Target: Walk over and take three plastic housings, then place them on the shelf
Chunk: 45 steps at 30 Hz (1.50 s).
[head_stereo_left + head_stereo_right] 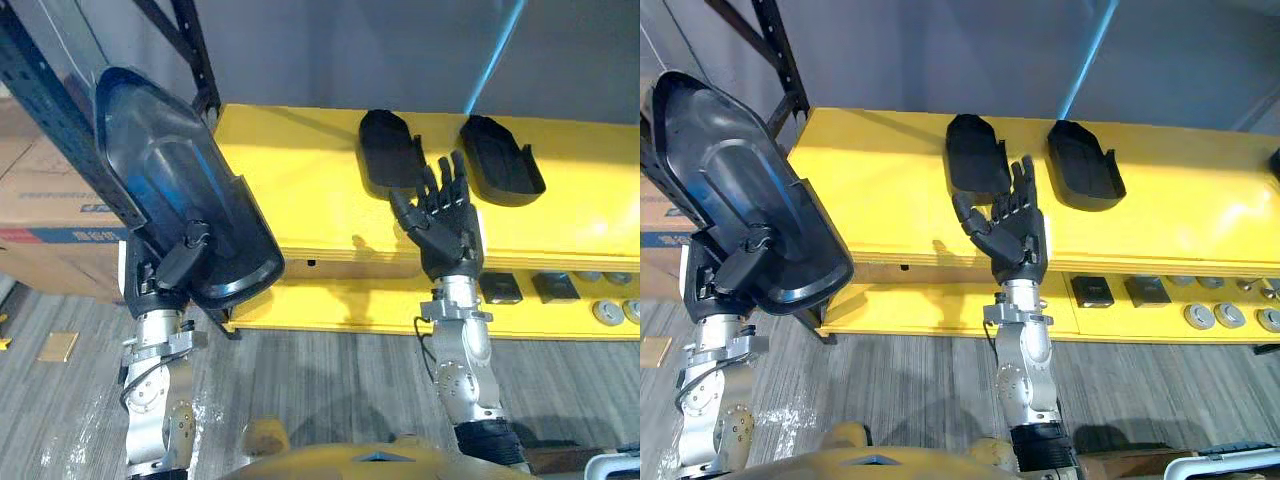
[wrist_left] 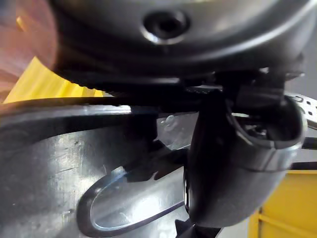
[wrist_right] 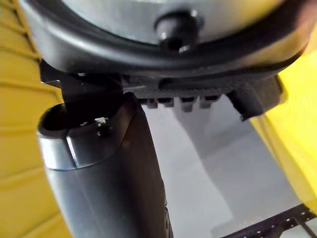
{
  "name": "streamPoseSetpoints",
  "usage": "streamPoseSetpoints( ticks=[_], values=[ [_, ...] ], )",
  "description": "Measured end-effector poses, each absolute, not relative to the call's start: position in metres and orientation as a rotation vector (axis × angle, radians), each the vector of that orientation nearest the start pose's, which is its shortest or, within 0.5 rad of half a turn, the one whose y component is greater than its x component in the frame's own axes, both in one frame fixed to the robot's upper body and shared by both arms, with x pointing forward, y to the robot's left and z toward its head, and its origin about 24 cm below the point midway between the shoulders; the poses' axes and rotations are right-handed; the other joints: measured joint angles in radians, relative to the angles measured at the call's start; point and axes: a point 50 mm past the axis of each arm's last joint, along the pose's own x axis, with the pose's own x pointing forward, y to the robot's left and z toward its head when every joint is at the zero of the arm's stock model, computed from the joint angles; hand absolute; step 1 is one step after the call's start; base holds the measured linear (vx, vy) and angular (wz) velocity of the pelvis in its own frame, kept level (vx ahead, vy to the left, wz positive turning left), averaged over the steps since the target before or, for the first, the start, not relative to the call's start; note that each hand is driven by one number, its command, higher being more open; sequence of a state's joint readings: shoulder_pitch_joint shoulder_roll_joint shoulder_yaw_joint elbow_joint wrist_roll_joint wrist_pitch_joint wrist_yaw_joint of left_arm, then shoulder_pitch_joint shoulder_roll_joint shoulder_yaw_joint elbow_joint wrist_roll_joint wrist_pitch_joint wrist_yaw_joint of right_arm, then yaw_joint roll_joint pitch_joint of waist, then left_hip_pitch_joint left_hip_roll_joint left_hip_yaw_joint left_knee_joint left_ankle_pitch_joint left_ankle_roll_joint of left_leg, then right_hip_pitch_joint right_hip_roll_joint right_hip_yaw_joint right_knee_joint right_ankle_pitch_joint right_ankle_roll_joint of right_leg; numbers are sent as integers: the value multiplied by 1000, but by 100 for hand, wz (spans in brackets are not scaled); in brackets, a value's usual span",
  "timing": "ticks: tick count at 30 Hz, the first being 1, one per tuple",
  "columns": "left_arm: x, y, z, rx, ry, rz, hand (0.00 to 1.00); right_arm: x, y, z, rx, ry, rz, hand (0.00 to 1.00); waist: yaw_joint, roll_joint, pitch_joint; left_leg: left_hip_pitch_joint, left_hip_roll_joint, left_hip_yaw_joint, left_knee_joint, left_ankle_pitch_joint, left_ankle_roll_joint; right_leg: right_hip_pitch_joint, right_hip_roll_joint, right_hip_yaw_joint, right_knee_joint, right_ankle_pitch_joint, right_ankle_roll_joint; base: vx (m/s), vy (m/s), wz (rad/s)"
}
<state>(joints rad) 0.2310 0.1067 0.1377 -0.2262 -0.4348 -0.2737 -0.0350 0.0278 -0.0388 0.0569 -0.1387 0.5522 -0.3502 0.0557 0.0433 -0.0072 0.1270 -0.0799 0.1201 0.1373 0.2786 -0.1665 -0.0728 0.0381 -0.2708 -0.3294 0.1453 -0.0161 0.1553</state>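
Left robot hand [image 1: 160,282] grasping a dark plastic shell, the held housing [image 1: 175,165]. It is raised at the robot's left with its hollow side to the head camera and its long axis tilted. Thumb [image 1: 185,250] is clamped on the glossy inner face near the lower rim, and the wrist view shows the same press. Fingers are behind the shell, hidden.

Right robot hand [image 1: 447,222] is released, fingers straight and spread, carrying nothing, held up in front of the yellow shelf [image 1: 290,190]. Its fingertips overlap the near end of the left shelved housing [image 1: 388,150]; contact cannot be told. The right shelved housing [image 1: 502,160] lies beside that one, apart from it, both hollow side up. Small parts [image 1: 500,288] sit on the lower tier. Cardboard boxes [image 1: 45,215] stand off to the left.

Judgement: two are placed and the third is in hand, so this is the last placing step, not yet set down.

- **Next move:** carry the held housing over the bare yellow stretch left of the pair.
- **Set-down:** level it, lower it until it rests, then ease the thumb off.
- **Watch:** the dark rack upright [image 1: 45,110] is close behind the shell.
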Motion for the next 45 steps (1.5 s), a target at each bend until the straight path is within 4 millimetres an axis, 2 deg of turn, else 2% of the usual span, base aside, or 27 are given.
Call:
streamPoseSetpoints(
  ticks=[1, 3, 6, 13, 16, 18, 19, 24, 26, 28, 31, 36, 40, 43, 45],
  values=[
    [200, 213, 75, -269, -318, 157, 0, 239, -158, 99, 508, -462, 41, 100, -3, -2, -2, 1, -12, -2, -6, 4, 5, 20, 5, -6, -32, -1, -3, 40, 111, 33],
    [203, 194, 80, -278, -314, 77, 0, 235, -167, 99, 478, -473, 10, 100, -27, 12, 3, 0, -42, -18, -8, 10, 14, 69, 8, 32, -104, 0, -3, 15, 57, 37],
    [201, 179, 91, -259, -351, 6, 0, 232, -173, 95, 446, -458, -6, 100, -26, 19, 1, -7, -29, -28, -19, 21, 0, 61, 32, 59, -113, 2, 0, -26, -36, 5],
    [201, 178, 99, -165, -380, -1, 0, 228, -192, 105, 316, -488, -8, 100, -52, 49, -5, 18, -2, -29, -169, 112, -31, 16, 67, 67, -107, 1, -3, -46, -83, 0],
    [201, 188, 101, -60, -375, 26, 0, 221, -199, 114, 257, -522, -8, 100, -70, 68, -1, 40, -4, -20, -216, 129, -31, 3, 67, 82, -92, -1, -6, -26, -2, -6],
    [205, 202, 105, 1, -381, 72, 0, 217, -200, 117, 240, -536, -7, 100, -74, 70, 1, 39, -4, -8, -235, 143, -29, -18, 67, 97, -82, -2, -6, -60, 7, -15],
    [216, 216, 108, 28, -386, 138, 0, 213, -204, 121, 205, -553, -17, 100, -78, 79, 11, 40, -6, -1, -252, 158, -28, -46, 64, 118, -50, -8, -13, -81, 5, -11],
    [241, 248, 105, 25, -363, 313, 0, 212, -207, 123, 151, -533, 22, 100, -105, 96, 39, 54, -21, 25, -287, 191, -23, -116, 48, 190, 48, -60, -2, -65, 7, -14],
    [248, 248, 108, -18, -373, 318, 0, 212, -208, 122, 120, -512, 52, 100, -112, 107, 54, 55, -30, 40, -294, 197, -20, -145, 38, 210, 86, -73, 0, -71, 15, -17],
    [254, 248, 114, -30, -395, 315, 0, 213, -205, 122, 120, -502, 85, 100, -127, 114, 66, 55, -41, 51, -304, 209, -15, -173, 27, 229, 119, -83, 5, -57, 24, -13],
    [273, 252, 123, -33, -404, 284, 0, 214, -191, 120, 193, -494, 159, 100, -141, 123, 74, 59, -49, 74, -304, 217, -14, -200, 20, 259, 156, -90, 7, -43, 11, -20],
    [303, 262, 128, -63, -370, 311, 0, 211, -153, 131, 214, -489, 377, 100, -182, 132, 92, 67, -77, 107, -307, 220, -12, -258, -7, 306, 249, -129, 15, -61, 4, -14],
    [312, 268, 121, -87, -321, 354, 0, 210, -137, 135, 210, -477, 483, 100, -193, 136, 118, 43, -78, 127, -302, 219, -12, -302, -10, 318, 293, -146, 9, -71, -22, -1],
    [314, 284, 111, -65, -259, 413, 0, 206, -129, 137, 207, -467, 536, 100, -194, 139, 141, 15, -78, 149, -295, 212, -4, -351, -11, 337, 332, -154, 10, -39, -42, -5],
    [315, 291, 117, -123, -276, 441, 0, 204, -125, 138, 212, -471, 553, 100, -194, 136, 162, -6, -78, 168, -271, 213, -5, -374, -19, 340, 363, -161, 7, -1, -36, 9]
  ],
)
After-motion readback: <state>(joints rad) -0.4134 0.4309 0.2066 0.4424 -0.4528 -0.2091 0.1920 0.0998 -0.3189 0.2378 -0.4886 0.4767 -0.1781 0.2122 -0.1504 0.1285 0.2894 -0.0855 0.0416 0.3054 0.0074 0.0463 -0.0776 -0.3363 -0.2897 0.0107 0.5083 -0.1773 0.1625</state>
